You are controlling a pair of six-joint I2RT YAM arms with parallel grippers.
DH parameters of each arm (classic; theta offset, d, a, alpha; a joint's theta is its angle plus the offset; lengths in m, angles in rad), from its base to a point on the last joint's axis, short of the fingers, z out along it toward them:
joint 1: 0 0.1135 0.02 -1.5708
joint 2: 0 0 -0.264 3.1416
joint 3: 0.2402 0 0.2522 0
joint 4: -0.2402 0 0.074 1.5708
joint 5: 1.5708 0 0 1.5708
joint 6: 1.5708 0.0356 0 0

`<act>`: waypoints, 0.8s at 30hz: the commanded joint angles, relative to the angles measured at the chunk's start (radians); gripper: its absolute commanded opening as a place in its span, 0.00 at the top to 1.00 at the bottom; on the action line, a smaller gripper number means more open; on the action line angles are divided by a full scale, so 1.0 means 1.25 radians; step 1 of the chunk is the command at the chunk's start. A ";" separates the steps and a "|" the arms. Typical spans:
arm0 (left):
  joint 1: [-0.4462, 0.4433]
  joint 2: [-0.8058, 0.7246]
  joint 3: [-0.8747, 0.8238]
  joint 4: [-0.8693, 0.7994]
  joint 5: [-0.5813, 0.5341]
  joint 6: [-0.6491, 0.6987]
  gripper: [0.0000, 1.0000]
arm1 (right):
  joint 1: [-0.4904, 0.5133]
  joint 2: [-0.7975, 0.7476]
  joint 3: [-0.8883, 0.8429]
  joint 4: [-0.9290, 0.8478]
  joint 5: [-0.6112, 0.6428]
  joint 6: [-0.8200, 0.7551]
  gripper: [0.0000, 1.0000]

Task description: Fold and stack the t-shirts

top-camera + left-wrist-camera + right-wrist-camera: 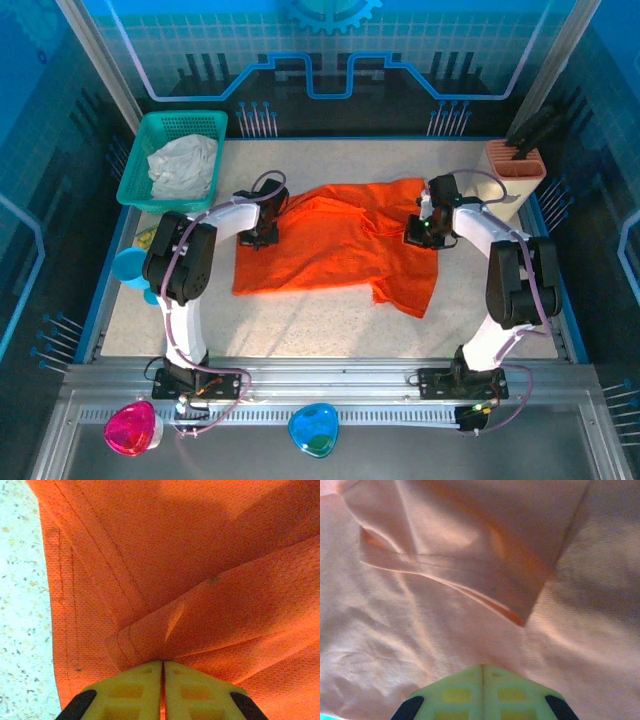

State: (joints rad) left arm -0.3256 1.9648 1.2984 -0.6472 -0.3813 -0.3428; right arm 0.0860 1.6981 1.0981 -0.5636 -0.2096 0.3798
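Top view: orange t-shirt (330, 245) spread rumpled on the table (300, 330), right of the teal mesh basket (135, 170), which holds the whitish-grey t-shirt (183, 165). The left gripper (262, 235) sits on the shirt's edge nearest the basket, the right gripper (420, 232) above the edge farthest from it.
Left wrist view: fingers (135, 690) pressed together, pinching a folded orange hem.
Right wrist view: fingers (455, 692) closed and empty above puckered fabric.

The left arm (185, 260) and right arm (515, 275) rise from their bases, bend at the elbow and lean inward, with wrists tipped downward. The left gripper (262, 232) has its yellow fingers (135, 690) pressed together, pinching a fold of the orange t-shirt (200, 555). The right gripper (420, 232) is likewise closed flush; no cloth is caught between its jaws in the washed-out wrist view.
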 commanded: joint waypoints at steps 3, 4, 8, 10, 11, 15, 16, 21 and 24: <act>-0.007 -0.057 -0.017 -0.036 -0.040 -0.017 0.90 | -0.044 -0.030 -0.030 -0.015 0.009 -0.012 0.97; -0.012 -0.086 -0.027 -0.031 -0.039 -0.017 0.88 | -0.048 -0.032 -0.033 -0.013 0.005 -0.013 0.95; -0.032 -0.245 -0.040 -0.063 -0.051 -0.029 0.65 | -0.062 -0.043 -0.040 -0.015 0.001 -0.025 0.87; -0.033 -0.318 -0.025 -0.110 -0.052 -0.046 0.52 | -0.065 -0.051 -0.041 -0.018 -0.002 -0.031 0.85; -0.033 -0.353 -0.017 -0.144 -0.052 -0.059 0.47 | -0.067 -0.057 -0.044 -0.018 -0.001 -0.035 0.83; -0.033 -0.420 -0.002 -0.308 -0.050 -0.123 0.40 | -0.070 -0.087 -0.058 -0.018 -0.001 -0.046 0.80; -0.033 -0.426 -0.011 -0.342 -0.044 -0.141 0.40 | -0.070 -0.095 -0.062 -0.017 0.000 -0.050 0.80; -0.032 -0.521 -0.196 -0.358 0.059 -0.269 0.41 | -0.070 -0.132 -0.069 -0.024 0.002 -0.063 0.79; -0.030 -0.621 -0.334 -0.289 0.116 -0.356 0.41 | -0.070 -0.150 -0.071 -0.022 0.000 -0.066 0.78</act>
State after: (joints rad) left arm -0.3656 1.2938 0.9882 -0.9913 -0.3347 -0.6342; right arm 0.0116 1.5497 1.0241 -0.5755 -0.1993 0.3195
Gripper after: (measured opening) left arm 0.587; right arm 0.223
